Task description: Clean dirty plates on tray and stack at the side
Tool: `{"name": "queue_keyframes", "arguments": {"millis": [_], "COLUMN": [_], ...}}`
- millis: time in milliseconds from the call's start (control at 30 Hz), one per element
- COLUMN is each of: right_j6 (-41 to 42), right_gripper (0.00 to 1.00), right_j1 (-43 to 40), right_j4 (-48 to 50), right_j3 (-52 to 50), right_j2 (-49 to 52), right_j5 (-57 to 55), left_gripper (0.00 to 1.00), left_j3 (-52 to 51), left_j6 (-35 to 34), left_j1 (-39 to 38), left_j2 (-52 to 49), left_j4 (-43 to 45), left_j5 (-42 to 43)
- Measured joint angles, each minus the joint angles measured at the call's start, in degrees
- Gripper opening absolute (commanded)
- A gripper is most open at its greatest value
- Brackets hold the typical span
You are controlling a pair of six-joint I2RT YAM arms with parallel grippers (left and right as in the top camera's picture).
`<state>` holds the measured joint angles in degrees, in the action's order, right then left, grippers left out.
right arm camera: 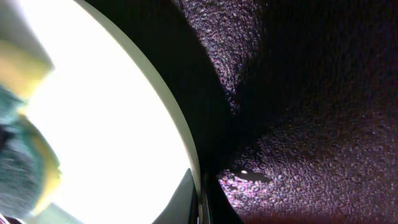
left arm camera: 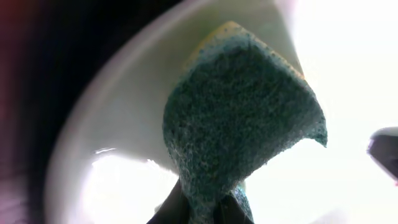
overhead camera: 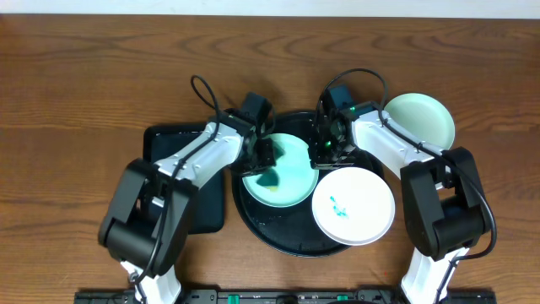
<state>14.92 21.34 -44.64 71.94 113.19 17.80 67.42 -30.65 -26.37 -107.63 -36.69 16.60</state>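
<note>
A mint-green plate (overhead camera: 283, 179) lies on the round black tray (overhead camera: 278, 236). My left gripper (overhead camera: 264, 156) is shut on a teal and yellow sponge (left arm camera: 239, 118) pressed onto that plate (left arm camera: 124, 124). My right gripper (overhead camera: 327, 150) is shut on the plate's right rim (right arm camera: 180, 124). A white plate (overhead camera: 363, 198) with a small teal smear (overhead camera: 337, 207) sits at the tray's right edge. A second mint-green plate (overhead camera: 419, 118) lies on the table at the far right.
A rectangular black tray (overhead camera: 181, 139) lies left of the round tray, under my left arm. Wooden table (overhead camera: 84, 76) all round. The tray's dark surface (right arm camera: 311, 112) fills the right half of the right wrist view.
</note>
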Motion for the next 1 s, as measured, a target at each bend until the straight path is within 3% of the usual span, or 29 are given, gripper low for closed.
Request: {"name": "queue_keyframes", "arguments": {"millis": [233, 500, 733, 1000], "right_j6": [0.0, 0.0, 0.0, -0.1], "right_gripper": [0.01, 0.02, 0.02, 0.02], "right_j1": [0.0, 0.0, 0.0, 0.0], "right_j4": [0.0, 0.1, -1.6, -5.4], "right_j3": [0.0, 0.0, 1.4, 8.6], "right_j2": [0.0, 0.0, 0.1, -0.5], "right_j5": [0.0, 0.2, 0.3, -2.0], "left_gripper": [0.07, 0.07, 0.07, 0.08], "left_j3": [-0.9, -1.1, -1.3, -1.3], "left_j6": [4.2, 5.5, 5.6, 5.7], "left_j1": [0.7, 1.4, 6.2, 14.1], "left_j2": [9.6, 22.8, 23.6, 21.8], "left_j4": [-8.2, -19.5, -28.1, -29.3], "left_j5": [-8.1, -11.9, -18.9, -22.7]}}
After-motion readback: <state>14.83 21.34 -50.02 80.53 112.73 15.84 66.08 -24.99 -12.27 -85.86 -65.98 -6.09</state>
